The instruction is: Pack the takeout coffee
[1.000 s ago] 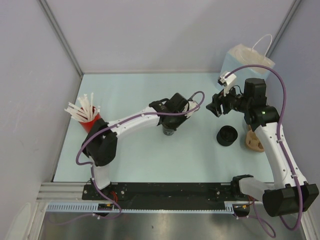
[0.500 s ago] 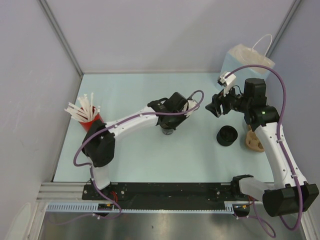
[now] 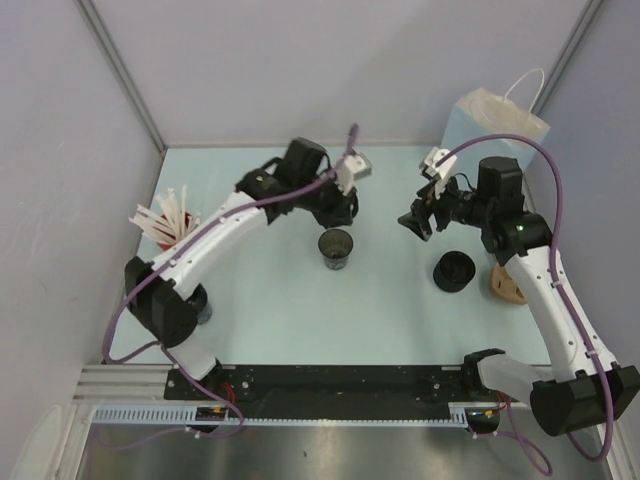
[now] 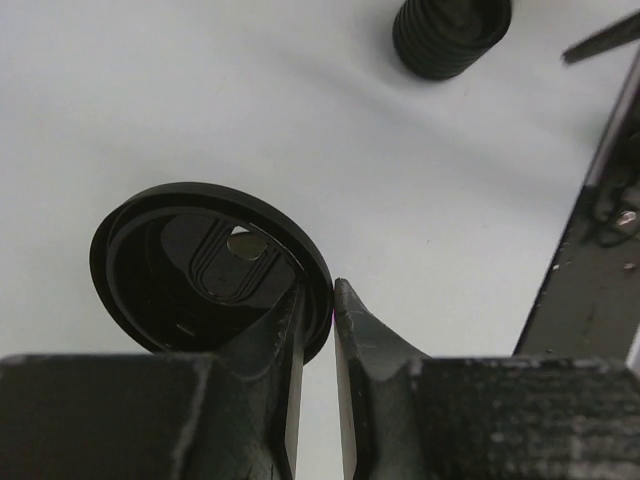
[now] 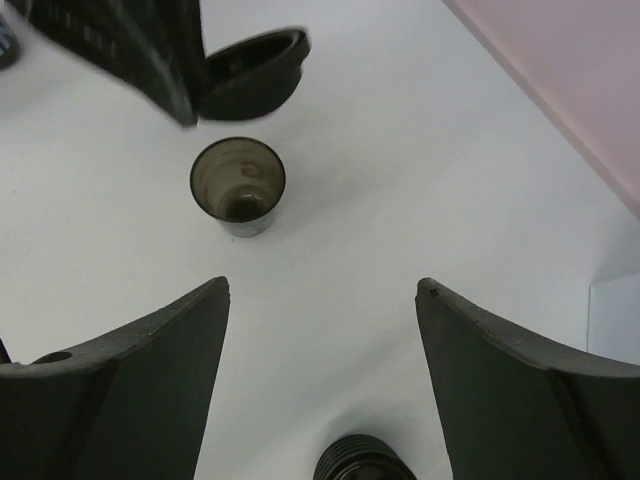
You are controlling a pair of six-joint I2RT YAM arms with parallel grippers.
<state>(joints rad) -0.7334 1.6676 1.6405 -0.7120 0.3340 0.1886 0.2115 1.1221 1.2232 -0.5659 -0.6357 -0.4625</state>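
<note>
Your left gripper [image 4: 320, 300] was clenched on the rim of the black lid [image 4: 200, 255], clear of the cup [image 3: 336, 248], which stood uncovered mid-surface [image 3: 260, 310]. Your right gripper [image 5: 322, 288] hung released. Judged remaining: capping, then loading into the paper bag [image 3: 490, 125].

I see my left gripper [image 4: 333, 290] clamped on a round black plastic lid [image 4: 185, 265] above the middle of the table; my right gripper [image 5: 323, 288] hovers, jaws spread wide.
</note>
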